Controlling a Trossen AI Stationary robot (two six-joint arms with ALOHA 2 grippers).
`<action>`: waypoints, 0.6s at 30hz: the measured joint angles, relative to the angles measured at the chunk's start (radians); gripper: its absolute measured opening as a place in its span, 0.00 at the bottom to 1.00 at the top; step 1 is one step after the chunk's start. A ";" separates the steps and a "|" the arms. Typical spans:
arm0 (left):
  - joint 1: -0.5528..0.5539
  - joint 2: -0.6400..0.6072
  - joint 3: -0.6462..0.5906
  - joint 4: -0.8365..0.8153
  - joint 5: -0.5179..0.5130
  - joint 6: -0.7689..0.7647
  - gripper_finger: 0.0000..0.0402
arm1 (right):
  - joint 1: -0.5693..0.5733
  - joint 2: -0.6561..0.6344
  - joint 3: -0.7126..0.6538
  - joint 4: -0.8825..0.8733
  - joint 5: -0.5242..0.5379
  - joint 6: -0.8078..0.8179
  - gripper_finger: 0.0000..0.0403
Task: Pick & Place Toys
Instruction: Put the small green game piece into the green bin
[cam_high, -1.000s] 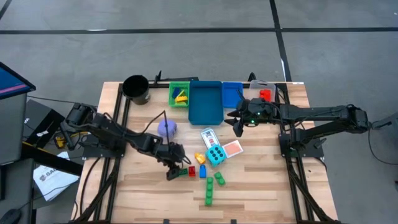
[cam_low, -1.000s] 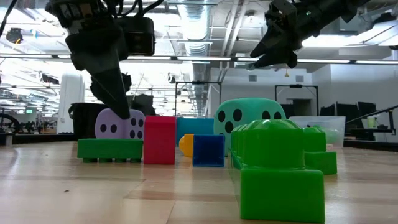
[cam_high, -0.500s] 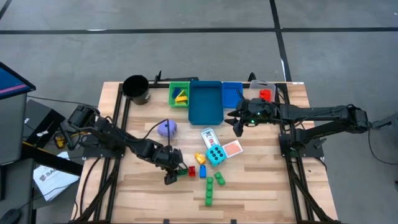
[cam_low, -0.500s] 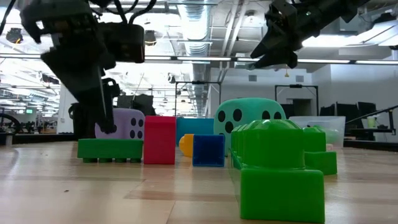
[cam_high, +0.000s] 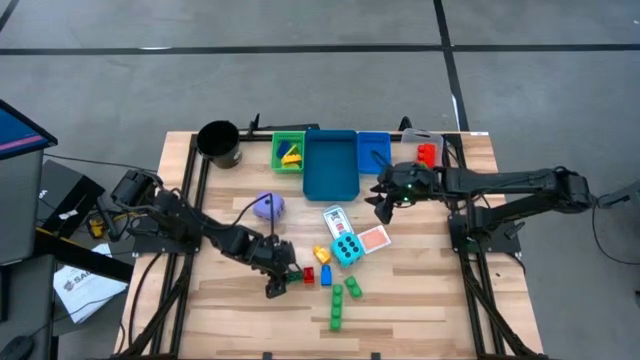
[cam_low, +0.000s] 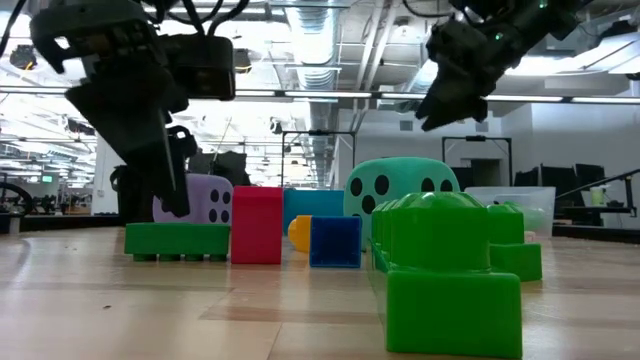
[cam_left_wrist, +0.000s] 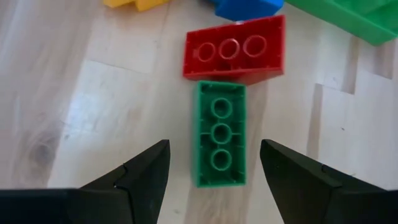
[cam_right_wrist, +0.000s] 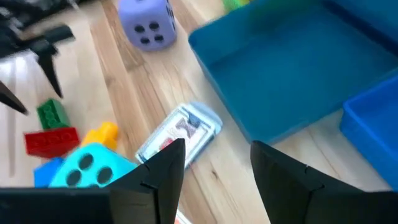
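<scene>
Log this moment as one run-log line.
left claw: open, straddling green brick | right claw: open, empty, raised by big blue bin | red brick: touching green brick's end

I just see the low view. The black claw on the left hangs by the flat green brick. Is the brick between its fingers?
Observer: Yes. In the left wrist view the green brick lies between the left gripper's open fingers, touching neither.
Operator: What's the other claw holding up there?
Observer: Nothing. The right gripper is open and empty, above the table beside the blue tray.
Operator: Are there toys I can't see?
Observer: A playing card lies flat behind the cyan die.
</scene>
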 joint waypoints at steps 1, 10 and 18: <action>-0.004 0.000 0.000 0.000 0.000 0.000 0.61 | 0.001 0.006 -0.002 -0.006 -0.002 0.000 0.45; -0.034 0.019 0.001 0.019 -0.004 -0.004 0.61 | 0.007 0.092 -0.001 0.027 -0.055 0.000 0.45; -0.034 0.076 0.000 0.056 0.001 -0.015 0.61 | 0.046 0.161 -0.001 0.038 -0.093 0.011 0.45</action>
